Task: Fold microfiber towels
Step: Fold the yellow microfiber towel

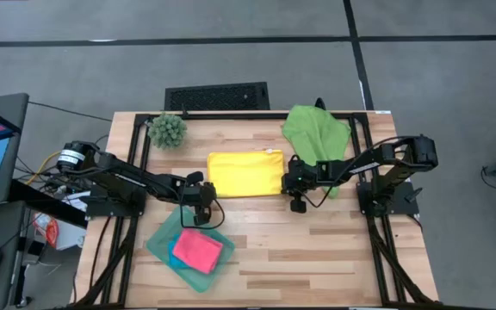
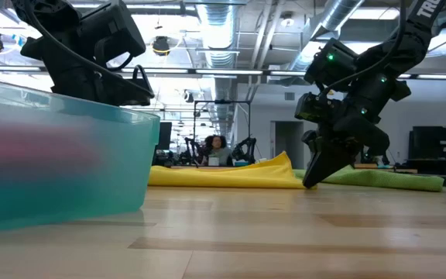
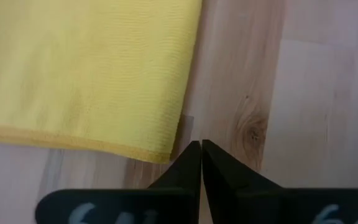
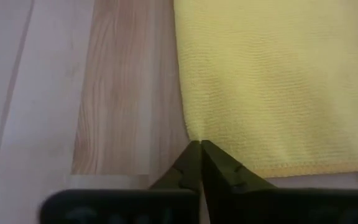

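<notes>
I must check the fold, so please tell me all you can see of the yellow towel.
The yellow towel is a soft, finely woven cloth with a stitched hem, folded into a flat rectangle at the table's middle. The shut left hand sits just off one near corner, apparently not gripping. The shut right hand meets the other corner's edge.

A robotics lab or workshop: behind the right gripper [image 2: 313, 180], the low view opens onto a hall with bare silver ceiling ducts [image 2: 221, 29], hanging lamps and a seated person [image 2: 214, 149] at a workstation; the pale wooden slatted table [image 1: 317, 250] stands on a smooth grey floor
</notes>
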Action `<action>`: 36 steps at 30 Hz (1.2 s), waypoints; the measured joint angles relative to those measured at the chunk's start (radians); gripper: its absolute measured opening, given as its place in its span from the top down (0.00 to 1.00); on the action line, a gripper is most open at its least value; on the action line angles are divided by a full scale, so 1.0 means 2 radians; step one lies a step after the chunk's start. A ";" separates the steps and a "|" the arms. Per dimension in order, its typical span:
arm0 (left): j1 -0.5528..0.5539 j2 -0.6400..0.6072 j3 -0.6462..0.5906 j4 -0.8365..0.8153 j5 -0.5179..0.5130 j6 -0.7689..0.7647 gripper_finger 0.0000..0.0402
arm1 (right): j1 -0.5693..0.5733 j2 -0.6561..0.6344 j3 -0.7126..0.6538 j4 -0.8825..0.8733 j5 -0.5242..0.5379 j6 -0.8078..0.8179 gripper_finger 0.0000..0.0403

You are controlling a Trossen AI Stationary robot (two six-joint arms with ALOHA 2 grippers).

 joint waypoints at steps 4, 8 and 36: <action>-0.002 0.000 0.004 -0.001 -0.005 -0.039 1.00 | 0.000 0.000 0.000 0.000 -0.001 0.009 0.96; -0.008 -0.001 0.020 -0.005 -0.041 -0.047 0.97 | 0.000 0.000 0.000 -0.001 -0.001 0.009 0.92; 0.016 0.035 -0.002 0.051 0.000 0.058 0.47 | 0.000 0.001 0.000 0.000 -0.003 0.004 0.89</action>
